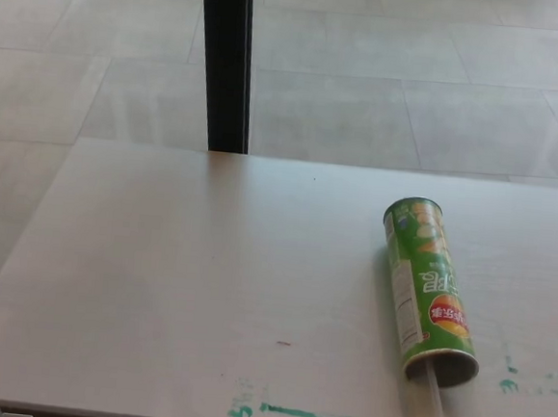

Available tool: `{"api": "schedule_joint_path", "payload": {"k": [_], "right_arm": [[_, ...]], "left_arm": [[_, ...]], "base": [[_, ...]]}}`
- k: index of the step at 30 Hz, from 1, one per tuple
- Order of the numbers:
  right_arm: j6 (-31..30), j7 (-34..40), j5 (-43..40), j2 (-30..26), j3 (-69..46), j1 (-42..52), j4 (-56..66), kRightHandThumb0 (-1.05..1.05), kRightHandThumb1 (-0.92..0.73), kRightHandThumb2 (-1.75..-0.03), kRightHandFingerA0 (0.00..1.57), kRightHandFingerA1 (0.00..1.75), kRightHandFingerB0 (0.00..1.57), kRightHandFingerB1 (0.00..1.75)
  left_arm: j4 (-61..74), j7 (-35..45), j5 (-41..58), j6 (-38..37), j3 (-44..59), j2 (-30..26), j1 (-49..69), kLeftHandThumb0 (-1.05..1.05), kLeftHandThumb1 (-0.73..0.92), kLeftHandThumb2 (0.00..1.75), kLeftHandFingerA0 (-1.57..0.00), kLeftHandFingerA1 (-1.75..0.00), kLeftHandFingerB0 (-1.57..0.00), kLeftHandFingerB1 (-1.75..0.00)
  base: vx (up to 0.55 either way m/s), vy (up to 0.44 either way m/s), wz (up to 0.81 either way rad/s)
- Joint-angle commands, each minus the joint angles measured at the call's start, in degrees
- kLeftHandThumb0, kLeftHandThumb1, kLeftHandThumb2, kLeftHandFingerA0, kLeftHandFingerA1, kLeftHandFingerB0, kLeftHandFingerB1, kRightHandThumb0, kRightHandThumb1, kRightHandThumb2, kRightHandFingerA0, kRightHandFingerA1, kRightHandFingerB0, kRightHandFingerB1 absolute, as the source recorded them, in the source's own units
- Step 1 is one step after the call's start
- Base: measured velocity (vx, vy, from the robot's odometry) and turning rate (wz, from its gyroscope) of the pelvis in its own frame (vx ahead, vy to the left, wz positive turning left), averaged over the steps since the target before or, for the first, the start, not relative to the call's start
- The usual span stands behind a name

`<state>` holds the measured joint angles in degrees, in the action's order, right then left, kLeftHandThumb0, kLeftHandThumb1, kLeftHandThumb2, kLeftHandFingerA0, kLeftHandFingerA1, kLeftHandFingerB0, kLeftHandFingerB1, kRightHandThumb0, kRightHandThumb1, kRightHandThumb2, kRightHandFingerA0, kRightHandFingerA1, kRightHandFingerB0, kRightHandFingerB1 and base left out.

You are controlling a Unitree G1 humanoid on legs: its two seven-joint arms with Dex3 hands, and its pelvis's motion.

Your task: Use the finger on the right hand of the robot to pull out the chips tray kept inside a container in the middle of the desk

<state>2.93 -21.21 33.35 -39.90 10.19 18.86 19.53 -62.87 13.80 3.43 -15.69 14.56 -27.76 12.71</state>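
While neither hand shows, so no telling what the fingers are doing, the green chips can [429, 290] lies on its side at the desk's [186, 279] right, open mouth facing the robot, clear tray [433, 404] poking out for easy hooking.

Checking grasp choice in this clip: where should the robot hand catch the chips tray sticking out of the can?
Hook the clear tray at its exposed near end, coming from the desk's front edge. The green can lies on its side with its open mouth facing the robot, so only that strip is reachable.
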Motion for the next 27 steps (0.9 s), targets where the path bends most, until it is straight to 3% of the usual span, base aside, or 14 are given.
{"api": "schedule_joint_path", "payload": {"k": [1, 5, 7, 8, 9, 10, 12, 13, 17, 27], "right_arm": [[0.3, -1.8, -1.3, -0.8, -1.4, 2.5, 1.5, -0.19, -0.54, -0.58, 0.84, 1.29, 0.38, 0.39], [0.8, -1.6, -1.6, -0.4, -2.0, 3.0, 1.6, -0.17, -0.55, -0.57, 0.82, 1.28, 0.35, 0.36], [1.1, -1.3, -2.0, -0.1, -2.5, 1.7, 1.1, -0.17, -0.54, -0.56, 0.83, 1.2, 0.14, 0.28], [0.6, -0.9, -1.5, 0.3, -2.8, 1.2, 1.5, -0.17, -0.54, -0.56, 0.83, 1.2, 0.14, 0.28], [3.0, 1.8, -1.9, 0.6, -4.0, 1.2, 0.8, -0.14, -0.52, -0.56, 0.82, 1.16, 0.0, 0.24], [2.6, 2.0, -3.1, 1.5, -4.8, 0.8, 0.9, -0.11, -0.53, -0.57, 0.75, 1.25, 0.0, 0.11], [2.9, 1.8, -3.1, 1.8, -5.2, 0.5, 0.8, -0.11, -0.53, -0.57, 0.75, 1.25, 0.0, 0.11], [2.5, 2.2, -2.7, 1.9, -6.2, -0.4, 1.5, -0.14, -0.54, -0.56, 0.73, 1.21, 0.0, 0.0], [4.1, 4.9, -6.3, 5.0, -10.5, -1.5, 1.6, -0.11, -0.51, -0.55, 0.84, 1.19, 0.0, 0.0], [6.7, 4.6, -12.8, 8.6, -18.6, 1.1, 5.2, -0.13, -0.54, -0.56, 0.86, 1.23, 0.0, 0.0]], "left_arm": [[0.0, -0.5, -0.4, -1.1, 0.0, -1.5, 0.2, -0.41, 0.74, 0.62, -0.5, -0.55, -0.47, -0.4], [-1.2, -0.9, -0.6, -1.0, -0.2, -1.5, -0.5, -0.41, 0.74, 0.62, -0.5, -0.52, -0.47, -0.4], [-0.6, -0.4, -0.1, -0.9, 0.1, -1.5, -0.1, -0.42, 0.74, 0.62, -0.49, -0.54, -0.47, -0.4], [0.2, -0.2, 0.1, -1.0, 0.2, -1.5, 0.4, -0.42, 0.74, 0.62, -0.49, -0.54, -0.47, -0.4], [0.0, -0.2, 0.3, -1.3, 0.4, -1.1, 0.8, -0.41, 0.74, 0.62, -0.5, -0.56, -0.47, -0.4], [-0.1, -0.1, 0.5, -1.4, 0.5, -1.0, 0.7, -0.41, 0.74, 0.62, -0.51, -0.58, -0.47, -0.4], [0.0, -0.1, 0.5, -1.4, 0.6, -0.9, 0.7, -0.41, 0.74, 0.62, -0.51, -0.58, -0.47, -0.4], [-0.2, -0.3, 0.3, -1.3, 0.5, -0.9, 0.6, -0.41, 0.73, 0.62, -0.51, -0.55, -0.47, -0.4], [0.4, -0.1, 0.4, -0.9, 0.6, -1.1, 0.9, -0.41, 0.73, 0.62, -0.49, -0.56, -0.46, -0.4], [-1.1, 0.3, 0.5, -1.6, 0.7, -1.0, 0.3, -0.4, 0.73, 0.62, -0.5, -0.56, -0.47, -0.41]], "base": [[0.0, 0.0, 0.0], [0.0, 0.0, 0.0], [0.0, 0.0, 0.0], [0.0, 0.0, 0.0], [0.0, 0.0, 0.0], [0.0, 0.0, 0.0], [0.0, 0.0, 0.0], [0.0, 0.0, 0.0], [0.0, 0.0, 0.0], [0.0, 0.0, 0.0]]}}
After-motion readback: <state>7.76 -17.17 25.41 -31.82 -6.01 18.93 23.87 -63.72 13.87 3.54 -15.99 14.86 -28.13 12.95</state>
